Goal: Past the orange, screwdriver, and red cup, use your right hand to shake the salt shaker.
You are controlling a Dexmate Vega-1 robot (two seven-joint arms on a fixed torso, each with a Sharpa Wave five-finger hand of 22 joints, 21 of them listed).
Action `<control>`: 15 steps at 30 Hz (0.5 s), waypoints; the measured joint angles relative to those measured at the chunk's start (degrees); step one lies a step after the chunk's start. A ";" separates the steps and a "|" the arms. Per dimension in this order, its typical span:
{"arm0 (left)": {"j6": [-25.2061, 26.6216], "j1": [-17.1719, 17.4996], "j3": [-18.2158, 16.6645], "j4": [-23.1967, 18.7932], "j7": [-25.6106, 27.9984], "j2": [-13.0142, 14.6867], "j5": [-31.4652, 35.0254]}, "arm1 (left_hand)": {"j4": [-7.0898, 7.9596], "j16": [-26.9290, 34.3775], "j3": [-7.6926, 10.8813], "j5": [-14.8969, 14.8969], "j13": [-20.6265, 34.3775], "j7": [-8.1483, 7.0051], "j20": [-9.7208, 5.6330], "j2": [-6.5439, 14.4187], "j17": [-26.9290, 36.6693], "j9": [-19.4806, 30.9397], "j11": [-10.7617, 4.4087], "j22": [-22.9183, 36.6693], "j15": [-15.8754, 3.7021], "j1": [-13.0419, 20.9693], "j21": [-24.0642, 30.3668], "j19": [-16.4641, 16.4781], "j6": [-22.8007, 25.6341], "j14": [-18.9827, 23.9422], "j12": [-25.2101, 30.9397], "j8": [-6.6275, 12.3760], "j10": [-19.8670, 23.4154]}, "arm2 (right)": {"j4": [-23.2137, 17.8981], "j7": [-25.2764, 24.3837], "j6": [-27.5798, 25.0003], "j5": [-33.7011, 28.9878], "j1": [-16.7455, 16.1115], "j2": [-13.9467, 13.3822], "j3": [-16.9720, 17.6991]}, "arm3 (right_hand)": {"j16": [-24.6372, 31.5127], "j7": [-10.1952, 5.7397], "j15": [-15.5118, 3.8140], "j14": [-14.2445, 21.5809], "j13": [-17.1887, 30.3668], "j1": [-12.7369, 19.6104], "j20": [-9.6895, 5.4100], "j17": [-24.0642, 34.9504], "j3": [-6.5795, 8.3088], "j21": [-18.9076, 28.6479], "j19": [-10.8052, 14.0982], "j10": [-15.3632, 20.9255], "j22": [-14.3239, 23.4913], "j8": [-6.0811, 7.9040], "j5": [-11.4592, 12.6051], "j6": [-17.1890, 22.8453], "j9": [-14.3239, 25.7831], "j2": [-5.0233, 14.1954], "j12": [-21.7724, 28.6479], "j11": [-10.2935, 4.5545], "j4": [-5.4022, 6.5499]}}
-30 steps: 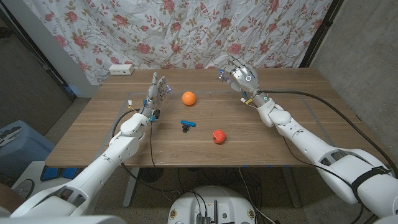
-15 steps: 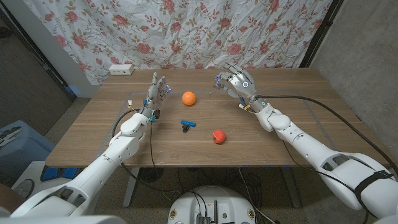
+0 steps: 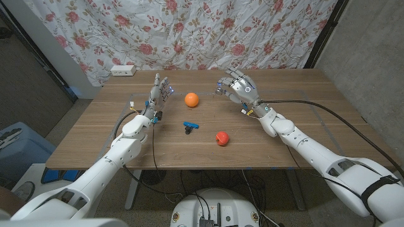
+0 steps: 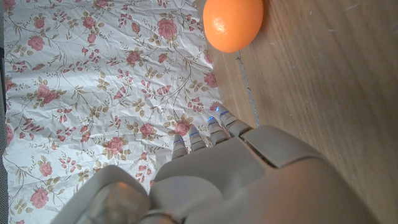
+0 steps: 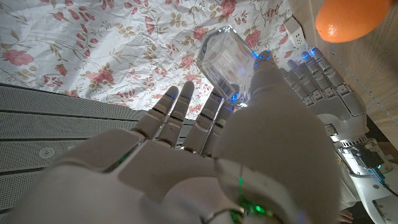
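While raised, right hand point(image 3: 238, 88) grips salt shaker point(image 5: 226, 57) (clear).

From the head view, the salt shaker point(image 5: 225, 59) is hidden by the right hand point(image 3: 238, 87); the orange point(image 5: 348, 18) is cut off at the right wrist view's edge.

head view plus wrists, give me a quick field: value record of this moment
right hand: raised over the table's far side, holds the salt shaker
salt shaker: clear, tilted in the fingers
left hand: holds nothing, fingers up
orange: on the table between the hands
screwdriver: blue and black, nearer than the orange
red cup: on its side
table: wooden
backdrop: floral cloth
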 measured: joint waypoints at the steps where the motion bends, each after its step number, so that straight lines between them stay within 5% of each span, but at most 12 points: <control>1: 0.00 0.00 0.00 0.00 0.00 0.00 0.00 | 0.00 0.00 0.00 0.00 0.00 0.00 0.00 0.00 0.00 0.00 0.00 0.00 0.00 0.00 0.00 0.00 0.00 0.00 0.00 0.00 0.00 | 0.00 0.00 -0.03 0.00 0.00 0.00 0.00 | 0.00 0.00 0.00 0.00 0.09 0.00 0.00 0.13 0.00 0.00 0.00 0.00 0.00 0.00 0.00 0.00 0.00 0.00 0.00 0.00 0.00; 15: 0.00 0.01 0.00 0.00 0.00 0.00 0.00 | 0.00 0.00 0.00 0.00 0.00 0.00 0.00 0.00 0.00 0.00 0.00 0.00 0.00 0.00 0.00 0.00 0.00 0.00 0.00 0.00 0.00 | 0.68 0.00 -0.39 0.00 1.01 0.79 0.91 | 0.00 0.00 0.00 0.00 -0.04 0.00 0.00 0.01 0.00 0.00 0.00 0.00 0.00 0.00 0.00 0.00 0.00 0.00 0.00 0.00 0.00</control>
